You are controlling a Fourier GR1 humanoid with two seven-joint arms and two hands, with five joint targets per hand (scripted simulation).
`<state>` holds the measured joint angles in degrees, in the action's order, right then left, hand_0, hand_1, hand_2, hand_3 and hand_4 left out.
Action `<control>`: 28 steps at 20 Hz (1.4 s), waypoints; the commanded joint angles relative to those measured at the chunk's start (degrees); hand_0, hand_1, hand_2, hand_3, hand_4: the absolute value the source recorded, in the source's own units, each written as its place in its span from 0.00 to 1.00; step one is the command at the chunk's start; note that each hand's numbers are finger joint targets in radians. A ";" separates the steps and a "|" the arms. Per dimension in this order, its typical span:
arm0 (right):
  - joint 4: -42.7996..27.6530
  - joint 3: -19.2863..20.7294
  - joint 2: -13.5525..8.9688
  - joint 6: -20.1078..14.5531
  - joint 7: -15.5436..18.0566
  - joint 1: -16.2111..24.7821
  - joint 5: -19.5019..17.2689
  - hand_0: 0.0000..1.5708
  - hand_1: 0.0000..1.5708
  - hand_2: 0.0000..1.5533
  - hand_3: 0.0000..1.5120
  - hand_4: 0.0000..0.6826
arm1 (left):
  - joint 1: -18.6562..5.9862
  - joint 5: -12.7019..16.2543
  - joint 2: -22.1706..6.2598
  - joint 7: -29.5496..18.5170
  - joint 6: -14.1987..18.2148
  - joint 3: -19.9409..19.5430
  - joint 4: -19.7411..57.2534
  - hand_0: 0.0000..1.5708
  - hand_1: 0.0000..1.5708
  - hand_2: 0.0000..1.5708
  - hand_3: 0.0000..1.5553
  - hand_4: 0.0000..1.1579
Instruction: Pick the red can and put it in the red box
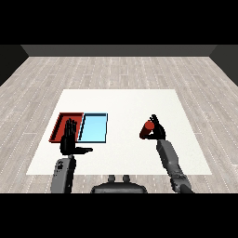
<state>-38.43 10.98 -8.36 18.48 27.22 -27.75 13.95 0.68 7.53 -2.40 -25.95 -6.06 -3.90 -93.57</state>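
Nearest, both grey forearms rose from the tabletop's point(125, 100) near edge. The left hand point(69, 139) stood toward the near-left corner, its fingers straight and released, thumb out to the side, holding nothing; its fingertips overlapped the near part of the red tray point(59, 122) as seen from the head view, though whether they touched it could not be told. Toward the right edge, the right hand point(157, 130) had its fingers curled round the red can point(148, 128), which appeared tilted and lifted off the tabletop. Farther back on the left side, the red tray lay with the light blue tray point(95, 128) touching it on its right; both looked to hold nothing. By this showing, the pick seemed done and the placing not: the can remained well apart from the red tray, with the blue tray between them, so the carry across toward the left and the release were still left.
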 commanded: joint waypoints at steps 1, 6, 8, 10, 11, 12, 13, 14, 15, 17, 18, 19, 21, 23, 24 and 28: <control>1.10 0.14 -0.83 0.65 0.77 -0.69 0.04 0.00 0.00 0.00 0.00 0.00 | -2.31 -1.88 0.77 2.13 2.36 1.21 -0.15 0.00 0.00 0.00 0.00 0.00; 6.16 1.15 -0.99 1.11 2.10 -3.83 0.33 0.00 0.00 0.00 0.00 0.00 | -0.21 0.34 -0.57 -2.27 -1.30 -1.02 3.82 0.00 0.00 0.00 0.00 0.00; -2.01 -0.87 2.20 -1.08 -1.72 -0.38 0.96 0.00 0.00 0.00 0.00 0.00 | -4.53 -1.54 0.24 -2.88 0.86 -0.74 7.07 0.00 0.00 0.00 0.00 0.00; 2.40 -0.80 1.61 -1.19 0.54 -2.25 -0.28 0.00 0.00 0.00 0.00 0.00 | 1.06 -1.17 2.26 -3.34 2.12 2.46 1.14 0.00 0.00 0.00 0.00 0.00; 6.02 0.57 -0.83 1.60 0.26 -5.66 0.49 0.00 0.00 0.00 0.00 0.00 | -1.95 2.03 -1.51 -0.11 -1.50 -1.85 2.10 0.00 0.00 0.00 0.00 0.00; -2.13 -1.49 2.38 -2.64 -3.64 -1.52 0.51 0.00 0.00 0.00 0.00 0.00 | -0.61 0.55 -1.43 -2.09 -0.98 -1.82 3.15 0.00 0.00 0.00 0.00 0.00; -1.95 -1.20 0.74 -1.04 -4.04 -1.16 0.75 0.00 0.00 0.00 0.00 0.00 | -2.57 -0.95 1.02 0.08 2.02 0.57 2.41 0.00 0.00 0.00 0.00 0.00; 1.58 -0.86 -0.44 -0.11 -1.21 -2.91 -0.31 0.00 0.00 0.00 0.00 0.00 | -1.27 2.38 -2.11 3.56 -0.24 -2.39 -1.65 0.00 0.00 0.00 0.00 0.00; 5.81 0.15 -0.09 -0.51 -0.42 -5.35 0.02 0.00 0.00 0.00 0.00 0.00 | -3.22 -0.18 0.31 -2.40 0.68 -0.71 5.17 0.00 0.00 0.00 0.00 0.00; 2.19 -1.22 1.36 -3.10 -1.47 -3.98 -0.82 0.00 0.00 0.00 0.00 0.00 | -2.84 -0.07 0.90 -1.63 1.01 0.20 3.62 0.00 0.00 0.00 0.00 0.00; 2.74 -0.92 1.61 -2.64 -1.38 -4.49 -0.33 0.00 0.00 0.00 0.00 0.00 | -0.92 2.10 -0.61 3.58 -0.64 0.06 -1.59 0.00 0.00 0.00 0.00 0.00; 9.01 -1.48 2.43 -2.22 3.60 -5.88 -2.54 0.00 0.00 0.00 0.00 0.00 | 1.05 0.70 -0.16 2.45 0.08 0.93 -3.60 0.00 0.00 0.00 0.00 0.00; 6.68 -1.31 1.79 -3.32 0.48 -4.80 -1.88 0.00 0.00 0.00 0.00 0.00 | 0.81 0.79 0.47 0.35 -0.10 0.70 -1.02 0.00 0.00 0.00 0.00 0.00; 2.45 -2.52 3.20 -4.19 -2.35 -2.95 -1.64 0.00 0.00 0.00 0.00 0.00 | 0.49 1.06 0.66 0.54 -0.01 0.64 -0.71 0.00 0.00 0.00 0.00 0.00; -1.31 -1.82 2.42 -5.80 -6.92 -3.88 -0.24 0.00 0.00 0.00 0.00 0.00 | -0.06 2.08 -0.22 1.71 -0.81 0.00 -1.56 0.00 0.00 0.00 0.00 0.00; 15.06 0.61 1.65 -6.45 0.67 -12.02 -2.36 0.00 0.00 0.00 0.00 0.00 | -1.55 -1.13 1.99 0.19 2.69 1.38 0.18 0.00 0.00 0.00 0.00 0.00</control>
<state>-31.29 10.22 -6.52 13.63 25.18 -34.70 12.55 0.60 7.81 -1.61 -25.75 -5.53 -3.11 -93.90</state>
